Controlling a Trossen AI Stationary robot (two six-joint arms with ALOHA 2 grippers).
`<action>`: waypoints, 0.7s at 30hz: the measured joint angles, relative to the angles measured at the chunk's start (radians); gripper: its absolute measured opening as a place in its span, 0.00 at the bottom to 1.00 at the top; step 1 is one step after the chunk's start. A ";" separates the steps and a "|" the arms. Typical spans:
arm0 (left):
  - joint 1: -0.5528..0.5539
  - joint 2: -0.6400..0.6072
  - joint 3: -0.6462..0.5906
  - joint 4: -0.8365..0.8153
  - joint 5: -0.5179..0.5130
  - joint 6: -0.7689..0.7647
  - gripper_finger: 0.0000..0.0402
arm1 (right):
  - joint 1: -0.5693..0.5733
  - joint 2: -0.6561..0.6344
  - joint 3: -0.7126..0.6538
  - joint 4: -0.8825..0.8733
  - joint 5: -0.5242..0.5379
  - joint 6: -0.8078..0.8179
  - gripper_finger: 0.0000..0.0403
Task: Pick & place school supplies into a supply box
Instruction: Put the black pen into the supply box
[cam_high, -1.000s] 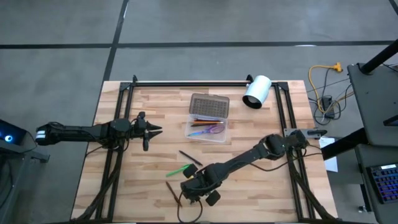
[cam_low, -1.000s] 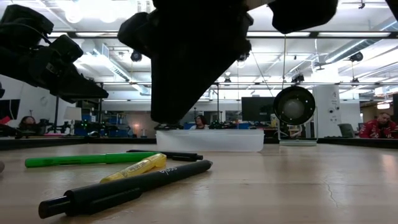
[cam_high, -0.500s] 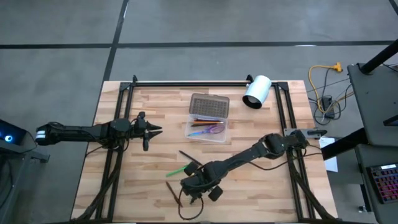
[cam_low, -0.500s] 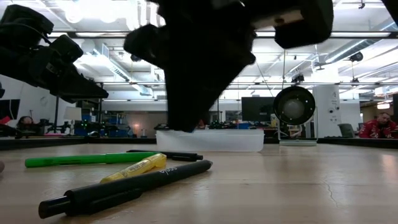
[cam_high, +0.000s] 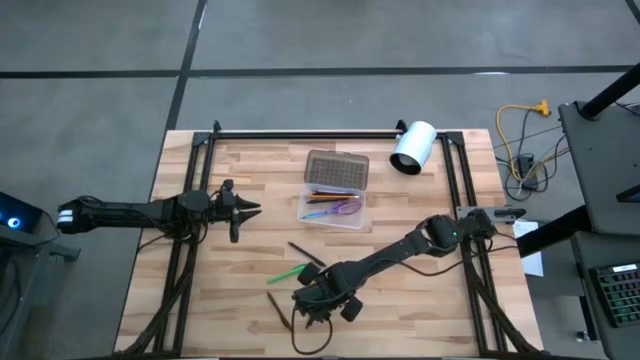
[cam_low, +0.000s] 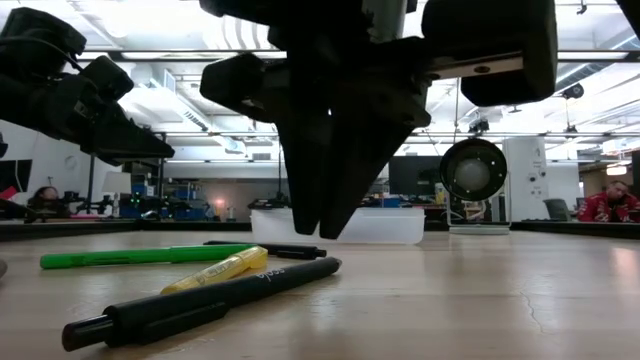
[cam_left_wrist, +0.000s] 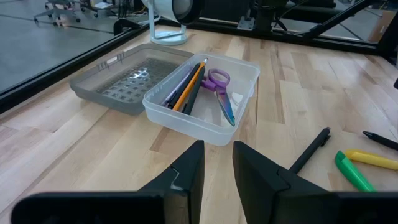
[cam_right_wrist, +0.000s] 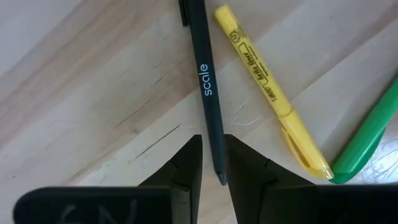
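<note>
Pens lie loose on the tabletop (cam_high: 220, 300) toward six o'clock: a black pen (cam_right_wrist: 206, 87) marked "scale", a yellow highlighter (cam_right_wrist: 267, 90) beside it and a green marker (cam_right_wrist: 370, 134) touching the highlighter's tip. The right end effector (cam_right_wrist: 211, 163) hangs point-down over the black pen, fingers a narrow gap apart and holding nothing, straddling the barrel, likely to pinch it. Compared with a second ago, it has dropped lower and turned. The supply box (cam_high: 335, 208) sits open near twelve o'clock, already holding scissors (cam_left_wrist: 221, 93) and pencils. The left end effector (cam_high: 250, 209) waits at nine o'clock, slightly parted, empty.
</note>
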 joint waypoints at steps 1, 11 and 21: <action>0.000 0.000 0.000 0.000 0.000 0.000 0.17 | 0.000 0.000 0.000 0.002 0.000 0.000 0.14; 0.000 0.000 0.000 0.000 0.000 0.000 0.17 | -0.003 0.000 -0.018 0.032 0.000 -0.035 0.14; 0.000 0.000 0.000 0.000 0.000 0.000 0.17 | -0.012 0.000 -0.038 0.057 -0.005 -0.040 0.14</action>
